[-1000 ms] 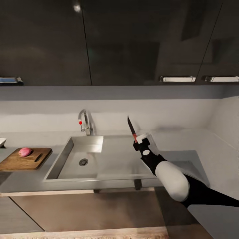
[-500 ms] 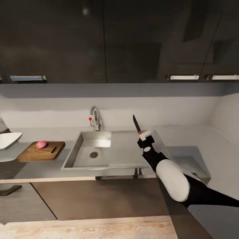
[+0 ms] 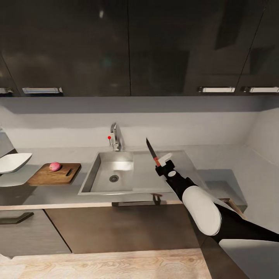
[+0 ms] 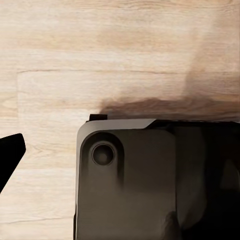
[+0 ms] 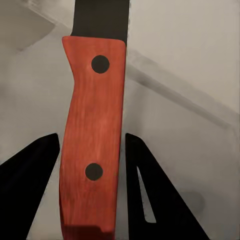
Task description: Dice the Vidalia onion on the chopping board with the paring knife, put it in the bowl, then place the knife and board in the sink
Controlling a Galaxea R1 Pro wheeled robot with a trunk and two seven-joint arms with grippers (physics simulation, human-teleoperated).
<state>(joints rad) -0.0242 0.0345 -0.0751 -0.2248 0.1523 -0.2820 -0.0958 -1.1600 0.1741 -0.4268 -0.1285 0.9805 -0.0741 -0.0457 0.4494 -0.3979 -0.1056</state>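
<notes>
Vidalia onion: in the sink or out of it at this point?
Out. The Vidalia onion sits whole on the chopping board, left of the sink, whose basin shows just its drain.

bowl [image 3: 13,162] | cut off by frame edge (head view)

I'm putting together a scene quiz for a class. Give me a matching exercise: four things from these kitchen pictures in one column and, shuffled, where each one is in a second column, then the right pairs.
Things:
1. Vidalia onion
2. paring knife
3. bowl
4. chopping board

Places:
A. on the countertop, between the bowl and the sink
B. held blade-up in the right gripper, over the sink
C. on the chopping board
D. at the far left, beyond the board

Pairs: 1-C, 2-B, 3-D, 4-A
</notes>
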